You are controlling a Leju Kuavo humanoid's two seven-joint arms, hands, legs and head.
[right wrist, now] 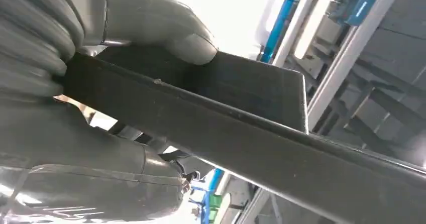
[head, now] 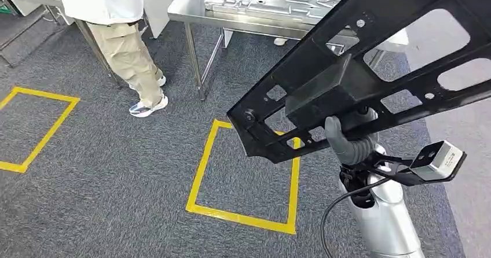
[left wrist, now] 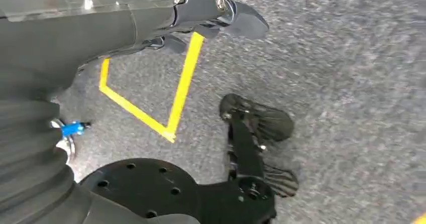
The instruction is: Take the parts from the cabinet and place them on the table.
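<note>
Now keep your right hand [head: 347,139] clamped on the black part [head: 359,67]; carry it level to the table's [head: 191,9] near edge; the left hand's [left wrist: 100,23] fingers are open.

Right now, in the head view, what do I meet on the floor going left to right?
Left yellow square → person → table leg → middle yellow square → black part held up by the right hand.
</note>
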